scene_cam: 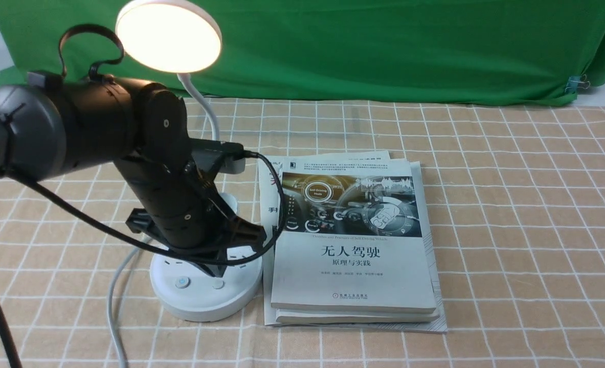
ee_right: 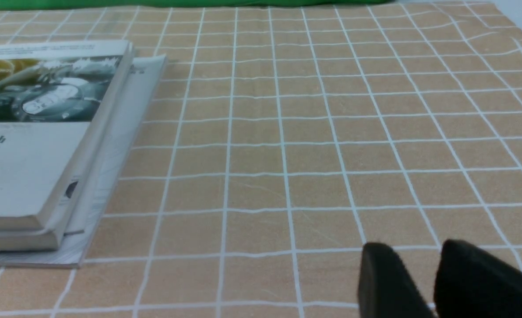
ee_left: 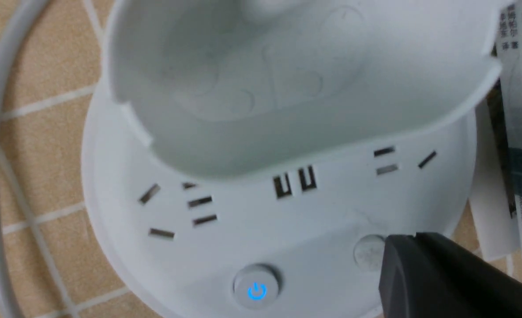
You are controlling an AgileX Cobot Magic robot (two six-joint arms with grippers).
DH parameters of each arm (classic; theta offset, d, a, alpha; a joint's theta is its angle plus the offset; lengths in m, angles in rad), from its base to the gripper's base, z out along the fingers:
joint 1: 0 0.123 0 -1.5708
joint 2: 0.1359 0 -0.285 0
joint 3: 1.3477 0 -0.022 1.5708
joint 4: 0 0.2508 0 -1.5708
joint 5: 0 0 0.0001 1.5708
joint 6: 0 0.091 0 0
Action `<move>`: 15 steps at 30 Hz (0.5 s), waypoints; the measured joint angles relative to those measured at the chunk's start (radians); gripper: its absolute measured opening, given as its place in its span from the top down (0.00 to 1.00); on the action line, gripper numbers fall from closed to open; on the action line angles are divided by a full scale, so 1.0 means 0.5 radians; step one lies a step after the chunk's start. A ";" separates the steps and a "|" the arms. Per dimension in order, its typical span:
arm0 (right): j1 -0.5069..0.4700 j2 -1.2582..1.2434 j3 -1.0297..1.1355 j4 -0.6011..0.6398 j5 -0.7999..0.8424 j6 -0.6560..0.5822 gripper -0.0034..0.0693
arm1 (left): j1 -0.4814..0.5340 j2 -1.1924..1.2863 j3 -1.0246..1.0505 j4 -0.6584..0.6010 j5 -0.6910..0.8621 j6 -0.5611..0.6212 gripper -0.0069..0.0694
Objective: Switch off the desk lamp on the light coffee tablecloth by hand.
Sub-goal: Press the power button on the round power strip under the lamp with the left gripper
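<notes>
Shining in the front view only, the white desk lamp with a round disc head [scene_cam: 168, 37] sits on the tan cloth with white squares [scene_cam: 486, 204], beside the stacked paper books [scene_cam: 353, 240]. The left wrist view shows a blue power mark [ee_left: 257, 291]. There, the black left hand [ee_left: 404, 238] is closed, near the round grey-white button [ee_left: 370, 252]. Only the right wrist view shows the black right hand [ee_right: 411, 247], fingers apart.

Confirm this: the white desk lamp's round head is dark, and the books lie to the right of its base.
The round head is lit, not dark, as the front view shows; the white-covered books do lie right of its base.
</notes>
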 joint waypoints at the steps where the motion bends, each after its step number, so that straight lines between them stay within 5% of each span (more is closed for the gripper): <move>1: 0.000 0.000 0.000 0.000 0.000 0.000 0.62 | -0.003 0.011 0.000 0.000 -0.006 0.001 0.92; 15: 0.000 0.000 0.000 0.000 0.000 0.000 0.62 | -0.030 0.077 -0.012 0.020 0.012 0.003 0.92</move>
